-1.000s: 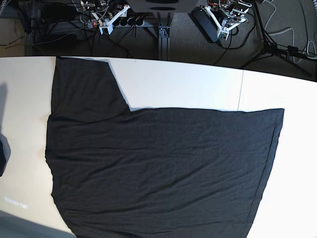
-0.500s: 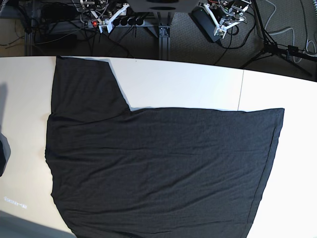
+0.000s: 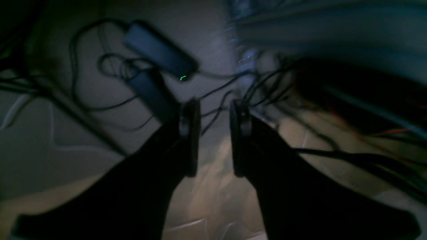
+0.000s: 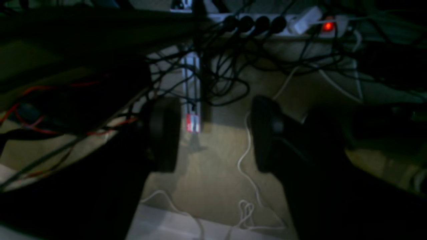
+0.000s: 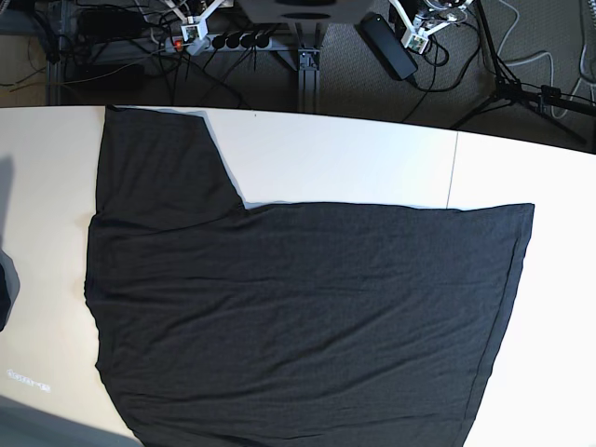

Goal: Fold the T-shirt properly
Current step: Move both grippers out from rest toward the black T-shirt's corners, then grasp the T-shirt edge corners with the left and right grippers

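Observation:
The black T-shirt (image 5: 298, 307) lies spread flat on the white table (image 5: 354, 158), plain side up, with no print showing. One sleeve (image 5: 158, 158) reaches to the far left corner. Its near side runs out of the bottom of the base view. Both arms are pulled back beyond the table's far edge, over the floor. My left gripper (image 3: 214, 140) is open and empty, with a narrow gap; it shows at the top right of the base view (image 5: 413, 42). My right gripper (image 4: 215, 133) is open wide and empty; it shows at the top left (image 5: 193, 35).
Beyond the table's far edge the floor holds a power strip (image 5: 237, 40), a black adapter (image 5: 388, 45), tangled cables and a stand's legs (image 5: 507, 84). A dark object (image 5: 5, 293) sits at the left edge. A seam (image 5: 453, 168) crosses the table at the right.
Both grippers have drawn further back toward the top edge of the base view, away from the table. The shirt has not moved.

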`<state>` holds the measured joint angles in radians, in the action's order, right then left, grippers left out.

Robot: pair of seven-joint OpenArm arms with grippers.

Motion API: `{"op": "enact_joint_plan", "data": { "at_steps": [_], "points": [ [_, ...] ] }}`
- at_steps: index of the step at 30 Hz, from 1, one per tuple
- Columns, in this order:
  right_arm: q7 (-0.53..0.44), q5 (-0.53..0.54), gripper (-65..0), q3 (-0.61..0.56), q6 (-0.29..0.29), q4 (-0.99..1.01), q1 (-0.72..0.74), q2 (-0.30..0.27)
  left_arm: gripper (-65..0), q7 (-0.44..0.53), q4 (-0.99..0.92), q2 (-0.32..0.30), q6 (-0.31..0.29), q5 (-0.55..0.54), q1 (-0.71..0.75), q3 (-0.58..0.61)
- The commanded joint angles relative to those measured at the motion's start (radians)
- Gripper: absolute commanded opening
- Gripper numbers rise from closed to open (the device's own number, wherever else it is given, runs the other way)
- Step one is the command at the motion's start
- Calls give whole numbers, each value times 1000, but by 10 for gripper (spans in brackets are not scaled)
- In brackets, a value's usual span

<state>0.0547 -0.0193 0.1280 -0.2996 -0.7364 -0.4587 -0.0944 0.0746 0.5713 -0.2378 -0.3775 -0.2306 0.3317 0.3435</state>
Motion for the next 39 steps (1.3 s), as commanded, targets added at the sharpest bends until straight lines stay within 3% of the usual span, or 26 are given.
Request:
{"op": "enact_joint_plan", "data": {
  "at_steps": [1, 4, 10, 15, 19, 24, 27, 33, 39],
  "points": [
    [-8, 15, -312, 0, -35, -36, -35, -16, -493, 11, 46, -23, -75, -26, 29, -43],
    [12, 100, -312, 0, -82, -144, -113, -51, -493, -8, 178, -55, -212, -78, 111, -187],
    [63, 200, -312, 0, -83, -435, -297, -165, -493, -93, 454, -132, -321, -226, 284, -377],
    [135, 241, -312, 6, -82, -727, -455, -265, -493, -94, 682, -181, -321, -304, 422, -503],
    [175, 249, -312, 82, -82, -964, -559, -301, -493, -94, 857, -193, -321, -314, 504, -620],
    [254, 381, -312, 238, -82, -1205, -617, -337, -493, -177, 1054, -195, -321, -414, 570, -742],
    [317, 521, -311, 372, -79, -1300, -608, -346, -488, -257, 1138, -198, -321, -502, 587, -794],
    [346, 643, -311, 598, -64, -1269, -487, -380, -483, -267, 1189, -209, -321, -544, 605, -838],
    [368, 705, -311, 612, -48, -1004, -304, -441, -482, -268, 1189, -232, -321, -542, 605, -838]
  ]
}}
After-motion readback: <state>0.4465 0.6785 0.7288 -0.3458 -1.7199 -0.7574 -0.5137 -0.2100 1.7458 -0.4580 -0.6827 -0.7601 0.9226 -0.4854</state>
